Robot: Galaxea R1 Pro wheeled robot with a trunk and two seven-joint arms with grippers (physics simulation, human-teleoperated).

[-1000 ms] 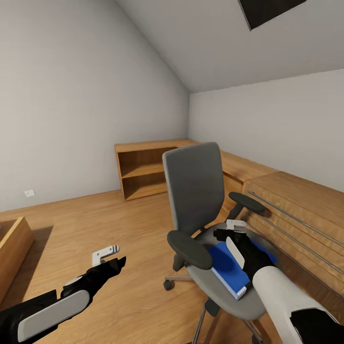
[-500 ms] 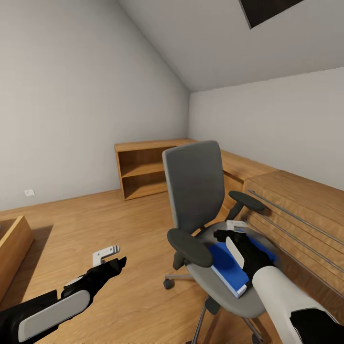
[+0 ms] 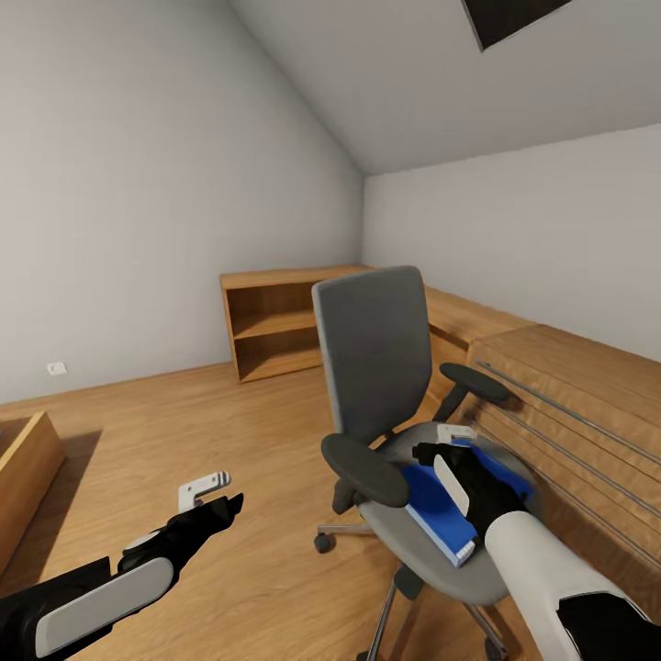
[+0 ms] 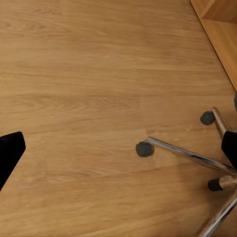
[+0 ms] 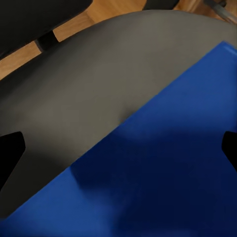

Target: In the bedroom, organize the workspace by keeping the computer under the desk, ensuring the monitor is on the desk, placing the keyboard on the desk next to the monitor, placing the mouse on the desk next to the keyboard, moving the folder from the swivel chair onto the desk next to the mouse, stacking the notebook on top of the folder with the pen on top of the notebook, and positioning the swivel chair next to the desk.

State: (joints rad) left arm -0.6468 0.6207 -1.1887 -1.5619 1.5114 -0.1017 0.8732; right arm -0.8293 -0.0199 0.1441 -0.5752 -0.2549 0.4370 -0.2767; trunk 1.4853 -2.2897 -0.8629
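The grey swivel chair [image 3: 376, 349] stands on the wood floor with the blue folder [image 3: 431, 503] lying flat on its seat. My right gripper [image 3: 439, 444] hovers just over the folder, between the two armrests. In the right wrist view its fingers are spread wide over the folder [image 5: 163, 177] and the seat [image 5: 84, 89], holding nothing. My left gripper [image 3: 218, 493] hangs open above bare floor, left of the chair. The left wrist view shows the chair's chrome base [image 4: 187, 155] and casters. The desk, computer, monitor, keyboard, mouse, notebook and pen are out of view.
A low wooden shelf unit [image 3: 275, 321] stands in the far corner. A long wooden cabinet [image 3: 569, 395] runs along the right wall, close behind the chair. A wooden box [image 3: 23, 477] sits at the left edge. Open plank floor lies left of the chair.
The chair with the folder has shifted very slightly in the picture. Both arms stay almost where they were.
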